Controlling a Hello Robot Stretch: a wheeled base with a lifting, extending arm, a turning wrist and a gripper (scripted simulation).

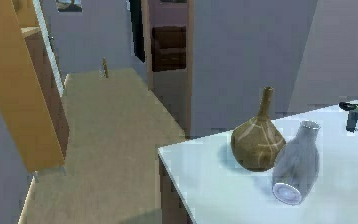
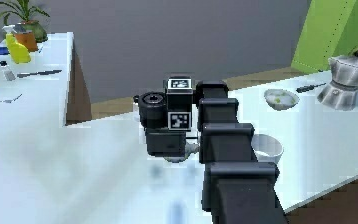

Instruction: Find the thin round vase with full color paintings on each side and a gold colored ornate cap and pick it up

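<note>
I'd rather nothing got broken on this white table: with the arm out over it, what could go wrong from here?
1. The brown vase and the glass vase stand close together on the table; nudging one could topple the other.
2. Neither shows paintings or a gold cap, so the wrong one might get picked.
3. A white bowl sits right beside the arm; a turn of the base could sweep it.
</note>
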